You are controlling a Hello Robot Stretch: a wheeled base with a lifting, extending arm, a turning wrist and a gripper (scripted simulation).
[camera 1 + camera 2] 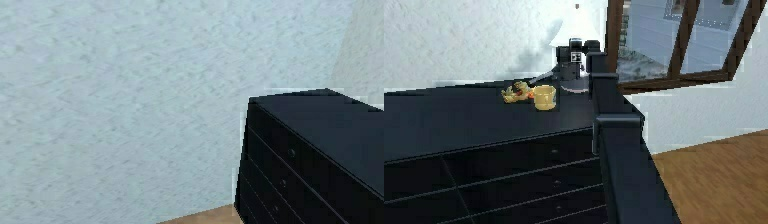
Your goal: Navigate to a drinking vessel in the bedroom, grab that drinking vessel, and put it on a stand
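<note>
Forward view's biggest thing is a pale, bumpy wall (120, 100) that takes up most of the picture. At the forward view's right stands a big black wooden chest of drawers (320, 150) with a flat top. A thin strip of brown wooden floor (200, 217) shows at the bottom.

From the arm side view, the black chest of drawers runs wide across the picture, with rows of drawers below its dark top. At the arm side view's upper right is a window with a dark brown wooden frame (679, 45), and a white wall sits under it. The robot's dark square arm (619, 150) goes up from the bottom edge and out over the chest.

At the arm's far end is the hand (540, 80). A small yellow cup (544, 96) stands upright on the chest top, right by the hand. I cannot tell if the hand holds anything or touches the cup. Just beside the cup, on the arm side view's left of it, lies a little yellow-brown lumpy thing (514, 93).
</note>
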